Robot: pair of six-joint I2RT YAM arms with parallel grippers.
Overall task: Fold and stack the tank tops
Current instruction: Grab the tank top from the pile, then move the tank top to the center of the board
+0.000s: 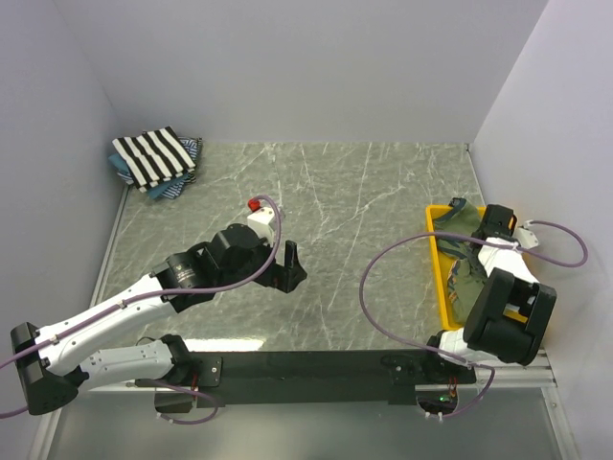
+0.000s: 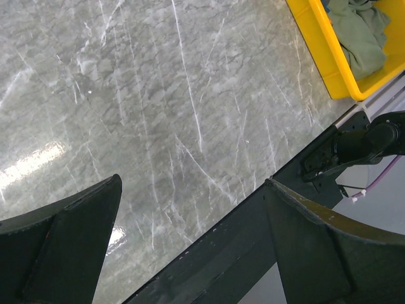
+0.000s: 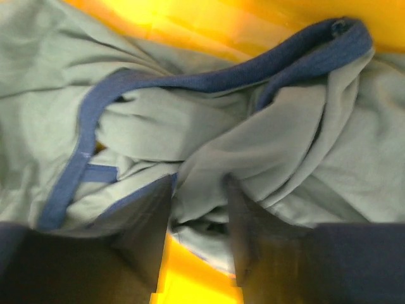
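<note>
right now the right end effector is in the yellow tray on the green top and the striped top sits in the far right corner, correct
Not quite: the striped top sits in the far left corner, as the top external view shows. The right end effector is in the tray on the green top.

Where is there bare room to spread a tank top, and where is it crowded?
Bare: the table's middle, between the left gripper, the tray and the far wall. Crowded: the far left corner with the folded stack, and the tray, where the right gripper pinches the green top.
</note>
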